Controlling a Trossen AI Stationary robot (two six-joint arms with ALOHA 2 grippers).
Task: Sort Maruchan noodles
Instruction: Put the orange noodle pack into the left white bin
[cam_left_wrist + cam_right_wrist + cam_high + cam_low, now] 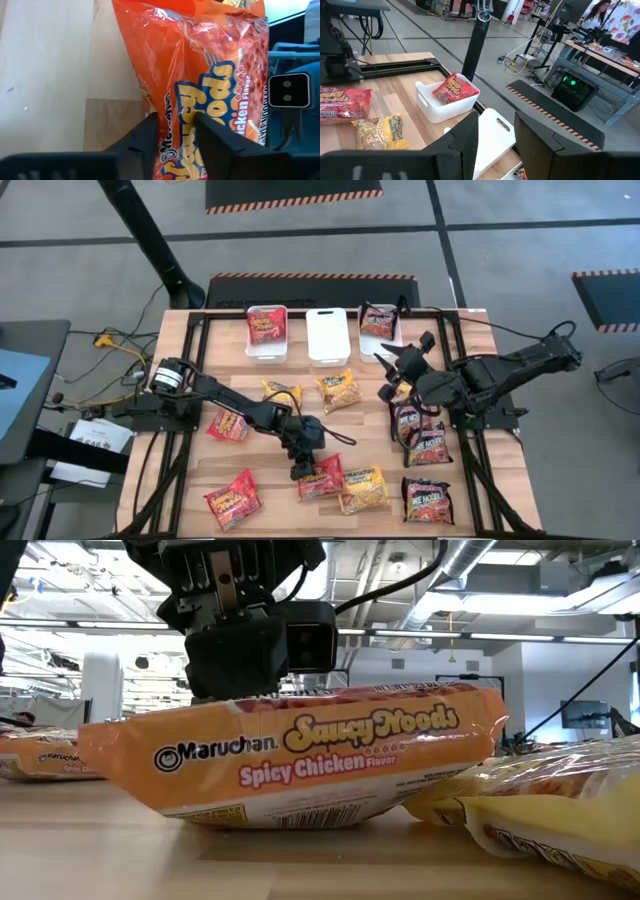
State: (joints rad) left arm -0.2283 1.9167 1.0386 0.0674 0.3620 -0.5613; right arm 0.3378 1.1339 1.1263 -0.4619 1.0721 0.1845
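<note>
3 white trays (pixel 328 337) at wood table's (pixel 180 480) far edge; person (pixel 600 15) in bkgd.

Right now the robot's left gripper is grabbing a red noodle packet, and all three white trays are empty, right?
Not quite: only the middle tray is empty. The high view shows a packet in each outer tray. The left gripper is on the red packet.

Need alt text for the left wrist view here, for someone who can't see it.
The left gripper has its two dark fingers around the edge of an orange Maruchan Saucy Noods Spicy Chicken packet lying on the light wooden table. A dark camera housing sits beside the packet.
</note>
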